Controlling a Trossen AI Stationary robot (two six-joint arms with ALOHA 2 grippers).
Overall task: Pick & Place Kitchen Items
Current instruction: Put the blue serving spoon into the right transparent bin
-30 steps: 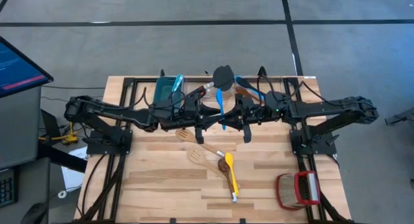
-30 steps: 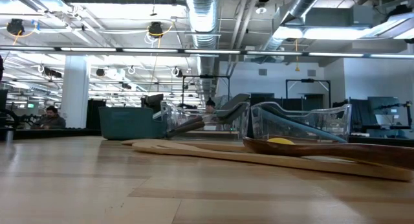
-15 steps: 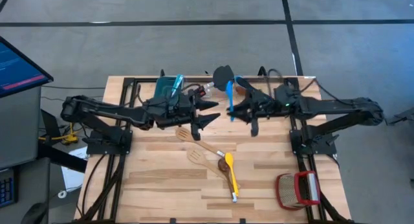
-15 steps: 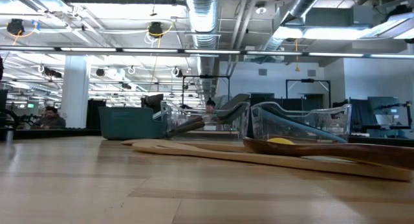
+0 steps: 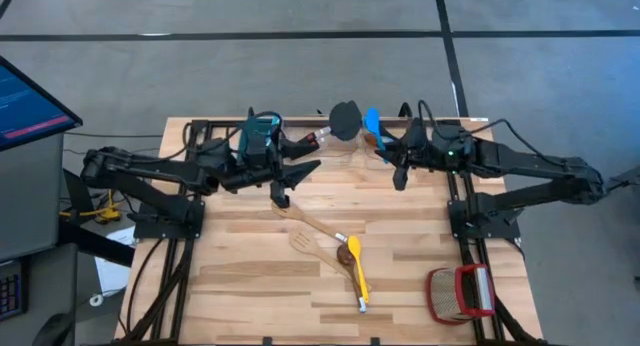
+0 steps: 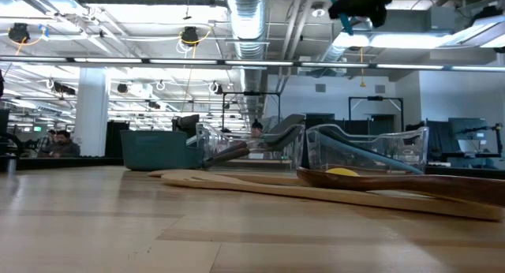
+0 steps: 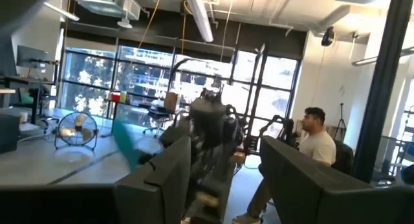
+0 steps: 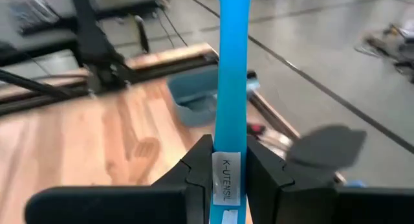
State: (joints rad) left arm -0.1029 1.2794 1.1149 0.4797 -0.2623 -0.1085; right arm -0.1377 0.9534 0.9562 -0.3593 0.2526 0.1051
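Tools first: the right tool point(image 8: 229, 169) was pinching the blue silicone utensil point(image 8: 231, 68) by its handle, right at the labelled part. My guess is that grip let the long end stick out free for dropping into a container. It was up in the air, well off to the right of the teal bin point(image 5: 257, 136), past the black spatula point(image 5: 345, 116).

The left tool point(image 7: 223, 179) was spread with nothing between its fingers, just beside the teal bin on the side nearer the table's middle. It looked tipped up toward the room, so I'd say it wasn't lined up on anything yet.

Count of what I could make out:
- one blue utensil, held
- one black spatula, head sticking up just right of the bin
- two pale wooden utensils point(image 5: 300, 214) flat on the table point(image 5: 230, 286), nearer the front than the bin
- one dark wooden spoon point(image 5: 345, 254) and one yellow spoon point(image 5: 357, 274) past those, overlapping
- two clear containers point(image 6: 367, 151), one teal bin, one red-and-tan basket point(image 5: 460, 292) at the far front corner

Loose ones were probably waiting their turn.
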